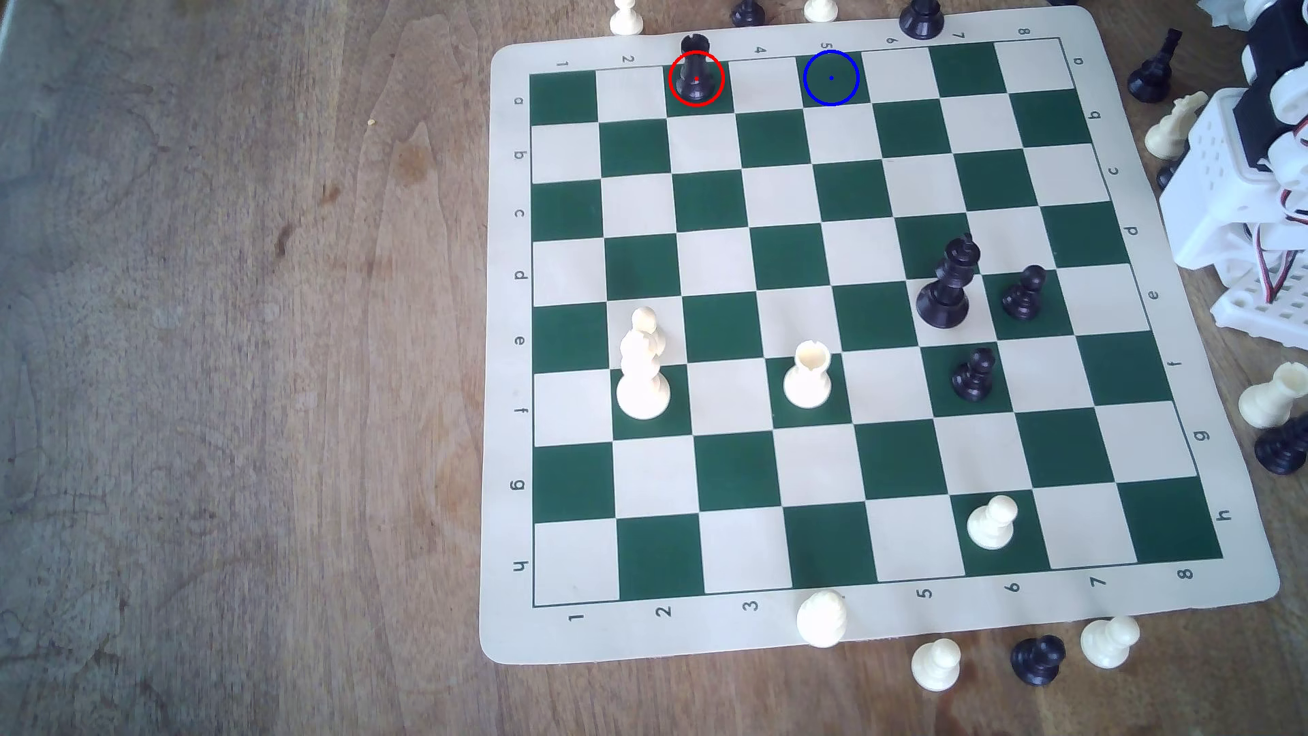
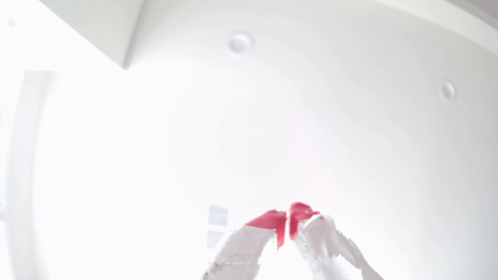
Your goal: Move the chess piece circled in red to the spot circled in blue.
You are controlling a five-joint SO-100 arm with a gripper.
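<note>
While the black rook (image 1: 696, 74) stands upright on the dark green square ringed in red, in the far row of the chessboard (image 1: 856, 623), no part of the move has been carried out. The blue-ringed square (image 1: 831, 78) lies in the same row, two squares toward the exterior view's right, with one bare cream square between; it holds no piece.

The arm (image 1: 1246, 177) sits folded at the exterior view's right edge, off the board and well apart from the rook. In the wrist view the fingers (image 2: 287, 224) point up at a bright ceiling, their red-tipped ends pressed together with nothing between them: closed and empty.

Other pieces on the board, a black king (image 1: 948, 283), two black pawns, a white rook (image 1: 808, 375) and other white pieces, stand well apart from both marked squares. Spare pieces lie around the board on the tabletop (image 1: 212, 354).

Judgement: the task is at its start. Reach, grasp, lift, carry and set-down all remain.
</note>
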